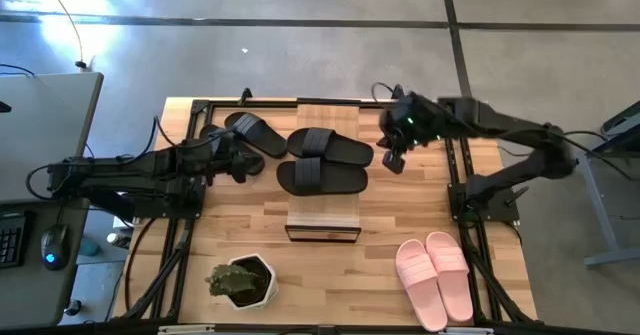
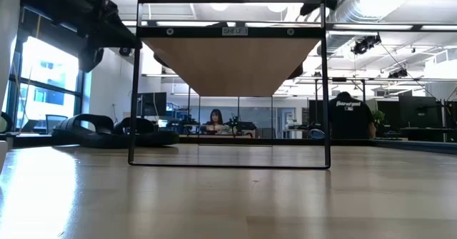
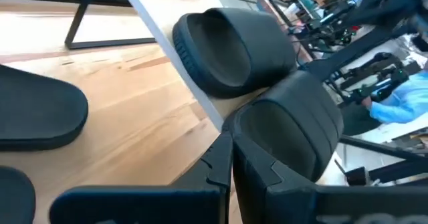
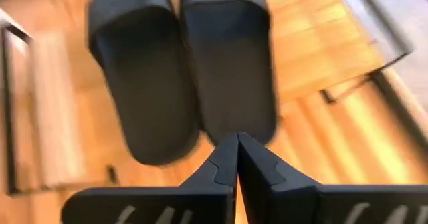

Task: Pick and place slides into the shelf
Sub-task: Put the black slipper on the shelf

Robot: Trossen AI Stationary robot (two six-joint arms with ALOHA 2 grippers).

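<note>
Right now the right hand (image 1: 393, 161) is clenched on nothing, its two fingers (image 4: 235, 158) pressed together, hovering just off the far right corner of the shelf (image 1: 322, 213). Directly ahead of that hand sit two black slides (image 4: 184, 63) side by side on the shelf's light-wood top, close to its fingertips but not gripped. From above, that pair (image 1: 325, 161) covers the middle of the plank while both ends lie bare. The left hand (image 1: 238, 165) is clenched too, empty, on the other side of the shelf; just beside it, a little further back on the bench (image 1: 400, 295), lies another black slide (image 1: 256, 132). From its wrist, its fingers (image 3: 231, 164) point at the black pair (image 3: 257, 83) on the plank edge. Well away from both hands, at the near right part of the bench, a pale pink pair (image 1: 433, 276) rests together, and a potted plant (image 1: 241, 281) stands at the near left. Beyond the bench, people (image 2: 350, 118) are in the room
</note>
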